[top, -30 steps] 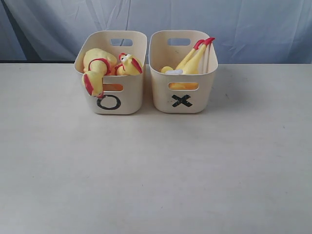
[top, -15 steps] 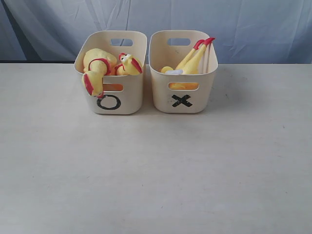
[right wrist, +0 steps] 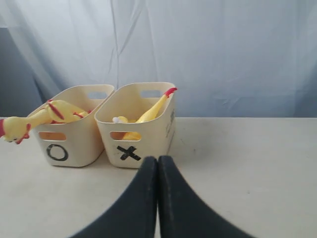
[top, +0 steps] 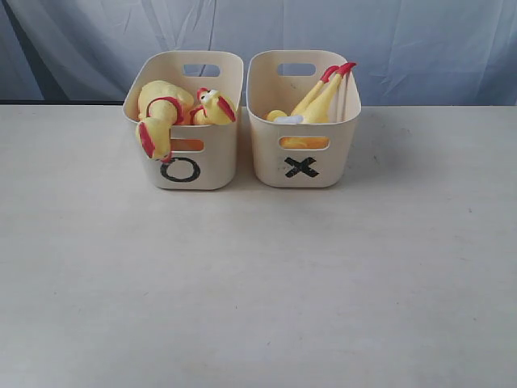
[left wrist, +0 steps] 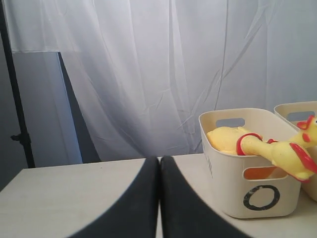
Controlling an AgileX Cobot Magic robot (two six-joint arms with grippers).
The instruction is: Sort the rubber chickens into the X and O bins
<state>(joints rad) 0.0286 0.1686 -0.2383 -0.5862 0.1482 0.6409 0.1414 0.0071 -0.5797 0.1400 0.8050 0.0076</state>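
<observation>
The O bin point(top: 184, 121) and the X bin point(top: 304, 117) stand side by side at the back of the table. Two yellow rubber chickens lie in the O bin: one point(top: 157, 113) droops its head over the front rim, another point(top: 213, 106) has its head up inside. One chicken point(top: 317, 103) leans in the X bin with its red feet sticking up over the rim. My left gripper point(left wrist: 159, 161) is shut with nothing in it, well short of the O bin point(left wrist: 247, 163). My right gripper point(right wrist: 158, 159) is shut and empty, in front of the X bin point(right wrist: 137, 124). Neither gripper shows in the exterior view.
A pale wrinkled curtain point(top: 266, 32) hangs behind the bins. The table point(top: 258, 283) is a bare off-white surface reaching to the front. A dark stand point(left wrist: 17, 99) rises beside the table in the left wrist view.
</observation>
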